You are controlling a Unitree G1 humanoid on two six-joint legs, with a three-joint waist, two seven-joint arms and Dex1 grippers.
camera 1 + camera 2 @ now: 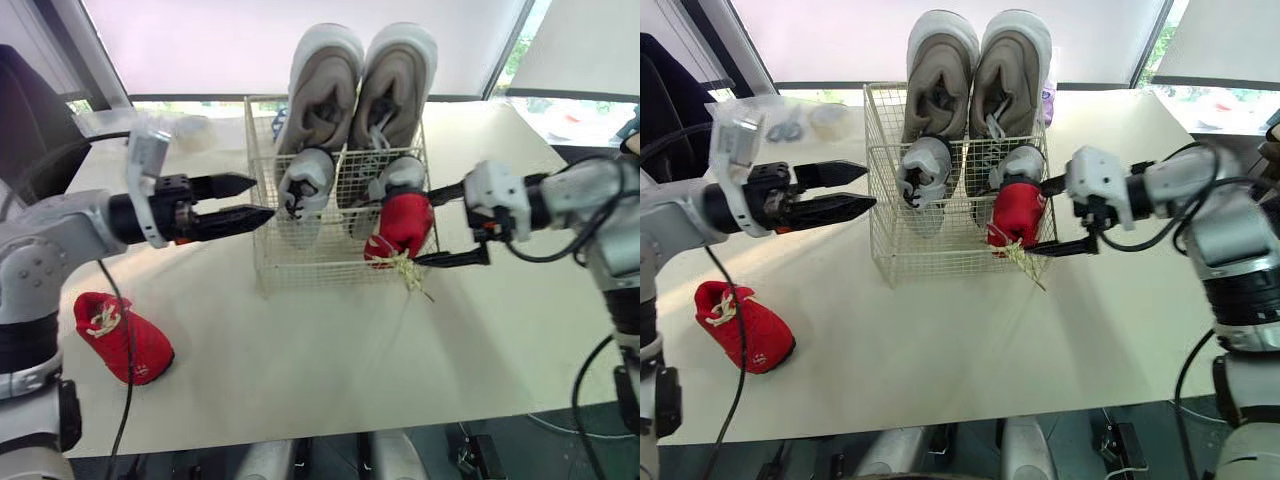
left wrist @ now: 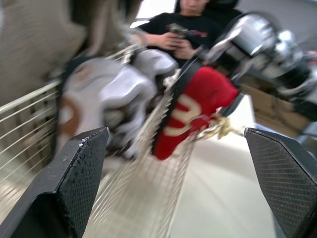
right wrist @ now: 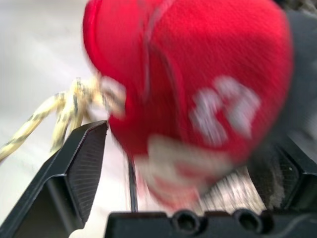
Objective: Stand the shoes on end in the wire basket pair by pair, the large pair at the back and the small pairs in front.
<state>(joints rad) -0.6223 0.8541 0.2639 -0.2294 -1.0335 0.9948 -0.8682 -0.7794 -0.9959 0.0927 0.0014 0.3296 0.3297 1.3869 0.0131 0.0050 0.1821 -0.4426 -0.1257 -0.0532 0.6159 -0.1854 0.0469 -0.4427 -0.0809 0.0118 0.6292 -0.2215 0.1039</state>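
The right gripper [image 1: 424, 228] is open around 1 small red shoe [image 1: 398, 220] at the wire basket [image 1: 300, 262] — light, soft, probably squashy; best pinched sole-to-upper. The left gripper [image 1: 263, 198] gapes empty.

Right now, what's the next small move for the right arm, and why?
Probably draw the right gripper back, clear of the red shoe, as the shoe is in the front right corner of the wire basket and the jaws are already open. The shoe sits between the jaws at the front rim, its lace hanging outside the wire.
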